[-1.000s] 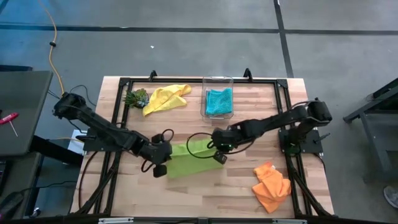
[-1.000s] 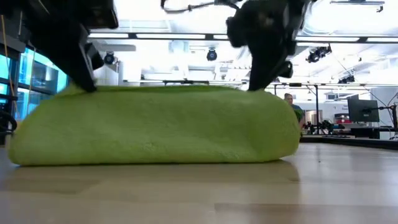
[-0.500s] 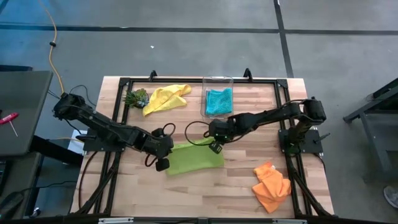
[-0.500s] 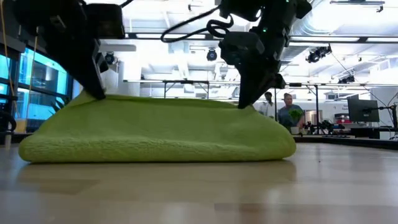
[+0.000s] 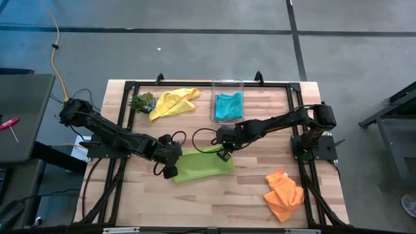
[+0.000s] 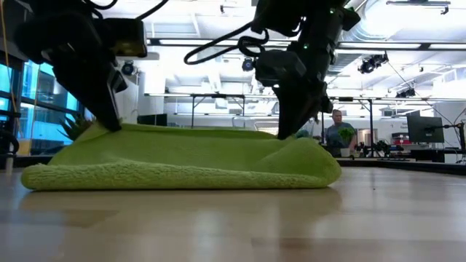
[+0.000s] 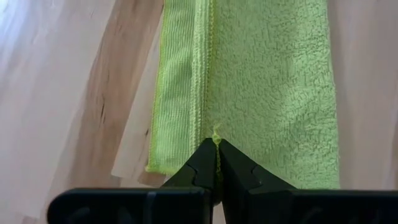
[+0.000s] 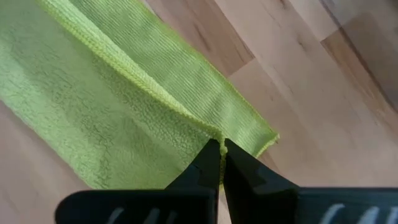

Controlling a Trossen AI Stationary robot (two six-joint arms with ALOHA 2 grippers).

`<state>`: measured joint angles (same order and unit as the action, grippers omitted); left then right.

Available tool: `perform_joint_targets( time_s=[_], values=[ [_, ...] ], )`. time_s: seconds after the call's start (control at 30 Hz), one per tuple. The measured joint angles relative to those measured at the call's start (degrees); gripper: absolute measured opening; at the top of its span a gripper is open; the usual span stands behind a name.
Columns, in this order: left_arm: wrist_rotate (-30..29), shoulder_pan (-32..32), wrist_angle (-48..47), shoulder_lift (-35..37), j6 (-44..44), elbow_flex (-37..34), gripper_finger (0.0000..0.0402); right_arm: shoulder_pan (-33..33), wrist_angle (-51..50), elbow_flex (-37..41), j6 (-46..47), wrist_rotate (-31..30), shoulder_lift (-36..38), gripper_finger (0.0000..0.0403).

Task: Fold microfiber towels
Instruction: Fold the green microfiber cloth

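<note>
A lime green towel (image 5: 205, 166) lies folded over on the wooden table (image 5: 195, 201), its fold toward the near edge (image 6: 182, 176). My left gripper (image 5: 170, 171) is shut on the upper layer at the towel's left end. My right gripper (image 5: 224, 155) is shut on the upper layer at its right end. Both stand just above the far side of the towel. A strip of the lower layer (image 7: 180, 81) shows beside the held edge. My left gripper pinches the upper layer's hemmed edge at its left corner (image 7: 215, 133) between its two fingers, slanting down from above. The layer sags slack from there down onto the lower layer. My right gripper pinches the same edge at its right corner (image 8: 217, 134) between its two fingers, slanting down from above. The corner is held a little above the lower layer (image 8: 205, 81), and the cloth slopes down from it toward the fold.
A yellow towel (image 5: 172, 102) and a green leafy clump (image 5: 142, 102) lie at the far left. A teal towel (image 5: 228, 106) sits in a clear box (image 5: 227, 84) at the far middle. An orange towel (image 5: 284, 194) lies crumpled near the right front corner.
Both grippers have gone toward the far edge and down, carrying the held edge of the lime green towel with them. The raised upper layer has sunk and flattened onto the lower one, while the fold at the near side has stayed on the table.
</note>
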<state>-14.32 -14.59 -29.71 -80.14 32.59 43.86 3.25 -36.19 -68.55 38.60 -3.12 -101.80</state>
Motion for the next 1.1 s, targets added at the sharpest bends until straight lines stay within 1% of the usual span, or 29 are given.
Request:
perform_joint_targets(
  time_s=[0.13, 0.2, 0.43, 0.73, 0.83, 0.93, 1.03, 1.1],
  values=[
    [-2.2, 0.4, -0.1, 0.0, -1.6, 0.0, 0.0, -0.3, -0.7, 0.0, -0.1, -2.3, 0.1, 0.0],
    [-2.8, 0.8, 0.1, 0.0, -2.2, 0.0, 0.0, -0.7, -1.5, 0.0, -0.1, -2.4, 0.3, 0.0],
    [-3.0, 2.3, 0.1, 0.0, -2.8, 0.0, 0.0, -0.6, -2.4, 0.0, -1.6, -3.1, 0.3, 0.0],
    [-2.8, 2.2, 0.0, 0.0, -2.8, 0.0, 0.0002, -0.6, -2.5, 0.0, -1.6, -3.3, 0.3, 0.0004],
    [-2.9, 2.1, -0.9, 0.0, -2.7, -0.1, 0.0011, -0.6, -3.7, 0.2, -1.6, -3.3, 0.3, 0.0027],
    [-3.8, 2.1, -2.0, 0.0, -1.4, -0.1, 0.0029, -0.7, -3.4, 0.2, -1.5, -3.3, 0.3, 0.0071],
    [-4.6, 2.2, -4.6, 0.3, -0.4, -0.1, 0.0054, -0.7, -4.1, 0.2, -1.6, -3.3, 0.4, 0.0121],
    [-5.7, 2.2, -5.4, 0.7, -0.3, -0.1, 0.0072, -0.7, -4.7, 0.2, -2.2, -3.3, 0.8, 0.0148]
  ],
)
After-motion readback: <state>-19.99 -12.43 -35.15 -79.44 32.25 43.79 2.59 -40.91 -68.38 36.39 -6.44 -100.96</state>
